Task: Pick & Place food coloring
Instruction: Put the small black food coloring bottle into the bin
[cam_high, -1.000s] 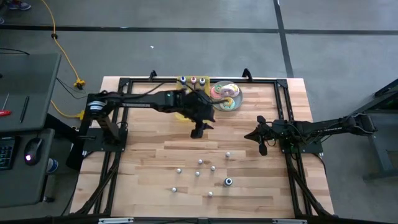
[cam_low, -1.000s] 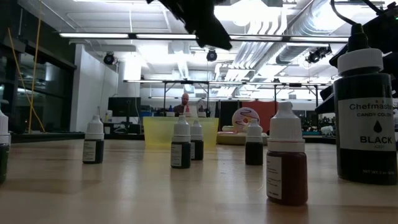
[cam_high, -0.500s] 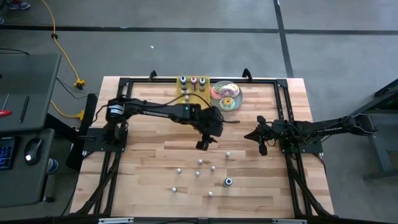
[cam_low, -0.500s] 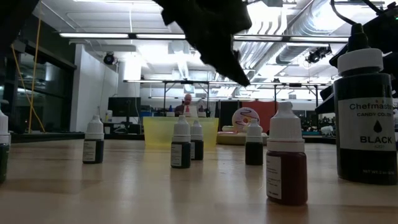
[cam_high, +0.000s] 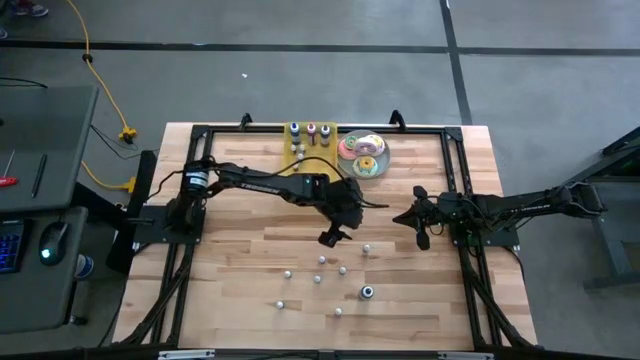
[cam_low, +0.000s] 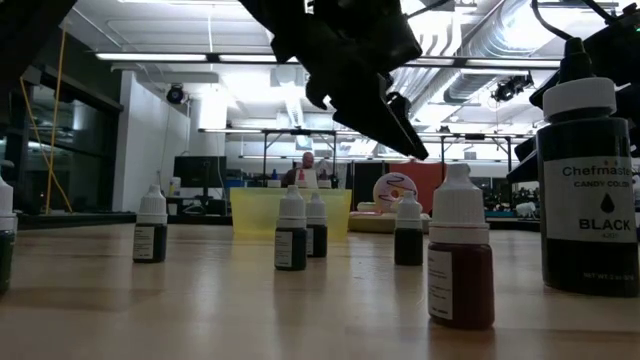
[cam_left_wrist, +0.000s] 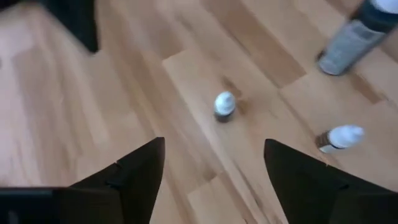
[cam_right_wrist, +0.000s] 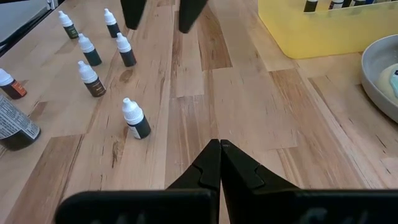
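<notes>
the left hand (cam_high: 331, 238) hangs over the middle of the surface (cam_high: 250, 260), reached out from the left edge; its two dark fingers (cam_left_wrist: 134, 177) stand wide apart with nothing between them, and in the left wrist view a small white-capped food coloring bottle (cam_left_wrist: 224, 106) stands on the wood below the gap; a second bottle (cam_left_wrist: 337, 138) stands near it, and a larger grey bottle (cam_left_wrist: 345, 43) stands well apart from both; in the low view the left hand (cam_low: 385, 105) is up in the air above the row of bottles, touching none.

the food coloring bottles (cam_high: 320, 278) are scattered loose over the near half of the surface, all upright as far as the low view shows; a large bottle labelled black (cam_low: 588, 185) stands at the near right, a white-capped bottle with a dark red fill (cam_low: 461, 255) just beside it; three larger bottles (cam_high: 311, 130) and several small ones stand inside the yellow tray (cam_high: 297, 148) at the far edge, with the plate of doughnuts (cam_high: 362, 155) beside the tray.

the right hand (cam_high: 421, 240) waits near the right edge of the surface, its fingers (cam_right_wrist: 211, 168) pressed together and empty; a person (cam_low: 308, 172) shows far off in the room beyond.
</notes>
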